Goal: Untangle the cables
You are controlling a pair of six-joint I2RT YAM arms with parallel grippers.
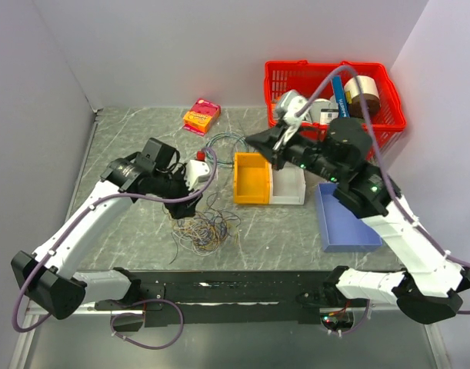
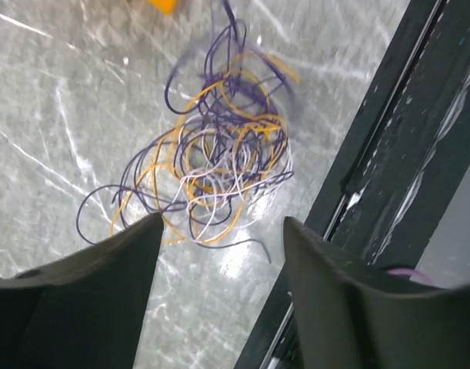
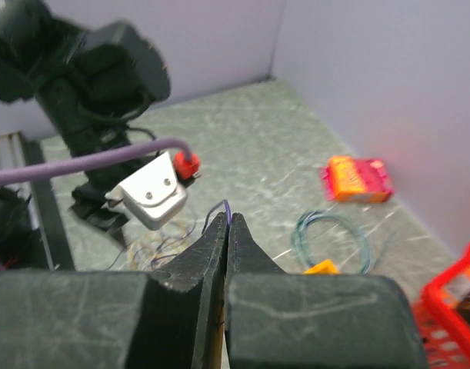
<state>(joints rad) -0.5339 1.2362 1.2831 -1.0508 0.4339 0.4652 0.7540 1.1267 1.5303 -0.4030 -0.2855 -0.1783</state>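
Right end effector [image 3: 225, 221] pinches a purple cable [image 3: 220, 206] over the marbled table [image 3: 281, 123].

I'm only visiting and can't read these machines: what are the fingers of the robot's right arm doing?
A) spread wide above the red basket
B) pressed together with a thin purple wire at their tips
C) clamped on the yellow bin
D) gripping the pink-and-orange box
B: in the right wrist view the right gripper is shut, a thin purple wire poking out at its tips.
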